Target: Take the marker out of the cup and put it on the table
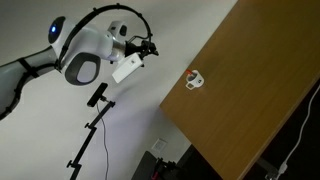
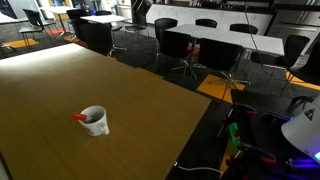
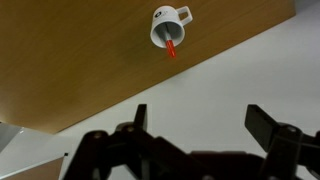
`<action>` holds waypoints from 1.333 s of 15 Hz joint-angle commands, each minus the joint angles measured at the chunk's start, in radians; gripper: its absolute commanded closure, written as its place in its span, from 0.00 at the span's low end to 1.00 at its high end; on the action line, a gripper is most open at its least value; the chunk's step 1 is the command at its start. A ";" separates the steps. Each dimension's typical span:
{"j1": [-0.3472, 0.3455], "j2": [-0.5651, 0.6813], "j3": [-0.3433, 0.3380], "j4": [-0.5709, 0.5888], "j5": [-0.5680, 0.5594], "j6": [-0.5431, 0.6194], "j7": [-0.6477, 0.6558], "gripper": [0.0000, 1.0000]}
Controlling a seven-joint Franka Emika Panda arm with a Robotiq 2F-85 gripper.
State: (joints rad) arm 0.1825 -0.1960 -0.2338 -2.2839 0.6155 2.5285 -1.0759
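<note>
The small white cup [image 1: 197, 79] with a side handle stands on the light-brown wooden table [image 1: 250, 100]; it also shows in an exterior view [image 2: 95, 121] and in the wrist view [image 3: 168, 26]. The marker [image 2: 80, 118] sticks out of the cup with its orange-red end over the rim; it shows in the wrist view [image 3: 173, 48] too. My gripper [image 3: 198, 122] is open and empty, far from the cup and off the table's edge, in front of the pale wall. In an exterior view the gripper [image 1: 150, 47] hangs well apart from the table.
A black tripod stand [image 1: 92, 125] is under the arm. Black chairs [image 2: 185, 47] and white tables [image 2: 240, 38] stand beyond the table's far edge. Cables and equipment [image 2: 240, 140] lie beside the table's dark edge.
</note>
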 commanded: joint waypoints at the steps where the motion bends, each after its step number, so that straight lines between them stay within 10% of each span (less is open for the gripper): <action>1: -0.021 0.073 0.054 0.030 0.050 0.046 -0.063 0.00; 12: 0.025 0.405 0.118 0.253 0.441 0.104 -0.532 0.00; 20: 0.027 0.624 0.139 0.411 0.436 0.101 -0.535 0.00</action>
State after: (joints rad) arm 0.2180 0.3607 -0.1054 -1.9425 1.0457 2.6495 -1.5909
